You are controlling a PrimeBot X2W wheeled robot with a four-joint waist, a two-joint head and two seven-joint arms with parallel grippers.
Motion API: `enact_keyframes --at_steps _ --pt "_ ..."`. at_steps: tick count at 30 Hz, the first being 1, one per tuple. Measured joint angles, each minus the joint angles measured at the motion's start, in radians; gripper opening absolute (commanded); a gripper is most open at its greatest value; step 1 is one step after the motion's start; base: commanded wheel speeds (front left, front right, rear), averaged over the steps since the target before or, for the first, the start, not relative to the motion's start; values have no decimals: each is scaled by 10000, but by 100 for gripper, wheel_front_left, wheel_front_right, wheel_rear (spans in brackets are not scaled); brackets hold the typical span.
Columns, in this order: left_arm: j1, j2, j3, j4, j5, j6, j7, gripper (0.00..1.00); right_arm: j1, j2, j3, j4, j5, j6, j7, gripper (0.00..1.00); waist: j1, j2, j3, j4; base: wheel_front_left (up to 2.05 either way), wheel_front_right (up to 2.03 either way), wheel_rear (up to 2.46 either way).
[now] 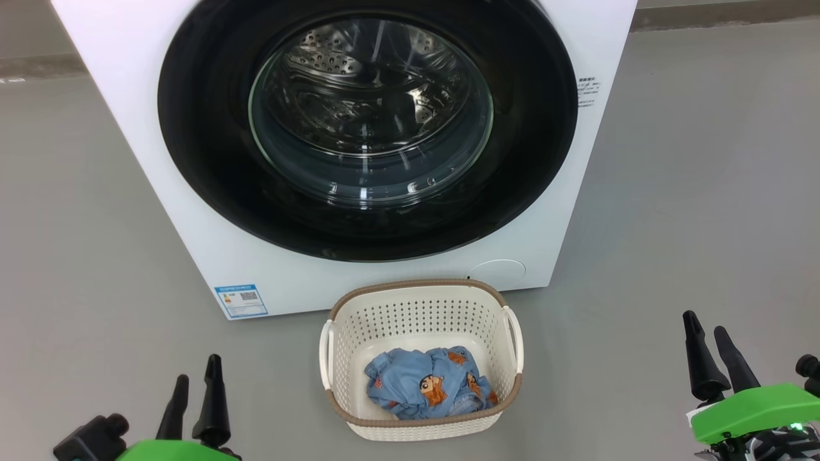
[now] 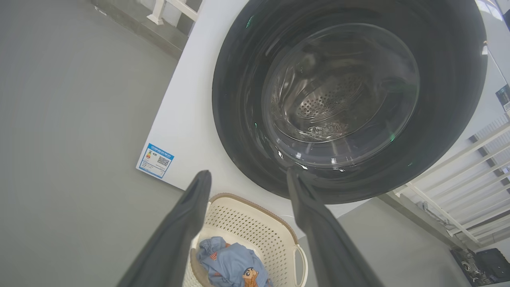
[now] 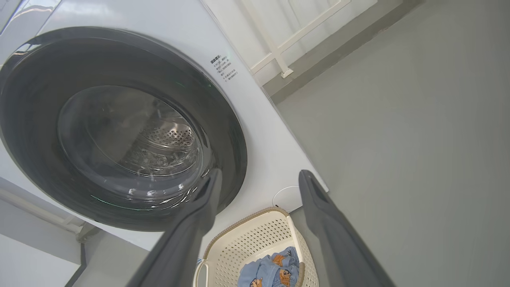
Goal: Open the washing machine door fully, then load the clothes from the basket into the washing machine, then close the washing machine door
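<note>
My left gripper (image 1: 197, 370) sits low at my left. Its two dark pointy fingers are spread apart with nothing between them. My right gripper (image 1: 705, 322) sits low at my right, fingers spread too and holding nothing. Both hang over bare floor (image 1: 96, 269), well apart from everything else.

Between them, a bit further out, stands the basket (image 1: 419, 314). There is free floor on its left and on its right. It is cream plastic full of little holes, with round corners, a brown woven-look rim and a handle on each side. The clothes (image 1: 428, 384) lie crumpled at the bottom of it, soft light-blue cloth with orange-brown cartoon figures.

Just behind the basket is the washing machine (image 1: 192, 230), a big smooth white box. I cannot tell if the basket touches it. A small blue label (image 1: 241, 301) sits at one lower corner. The washing machine door (image 1: 205, 128) lies flat against the front, shut. It is a wide shiny black ring with round clear glass in the middle. Through the glass I see the steel drum (image 1: 320, 57) with its holes.

The floor is grey, smooth and flat, and it runs wide on both sides of the machine. Far back stands a white railing (image 3: 277, 56).
</note>
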Motion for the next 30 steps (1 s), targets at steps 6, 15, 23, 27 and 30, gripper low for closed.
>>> enact_keyframes --at_steps 6,15,23,27,30 --pt "-33 48 -94 35 734 69 -178 100 1 -23 63 -121 -738 0 -71 100 0 0 12 24 0 0 0" --pt "-199 67 -230 96 1881 159 -422 100 2 -150 174 -322 -1781 2 -150 100 1 0 88 54 0 0 0" --pt "-368 73 -336 157 2819 171 -685 100 2 -192 217 -414 -2706 2 -263 100 1 0 129 100 0 0 0" --pt "-384 73 -366 188 3266 174 -809 100 2 -230 221 -462 -3149 4 -343 100 1 0 157 123 0 0 0" --pt "-392 77 -378 192 3639 261 -867 100 2 -251 224 -474 -3444 4 -380 100 1 0 176 146 0 0 0"
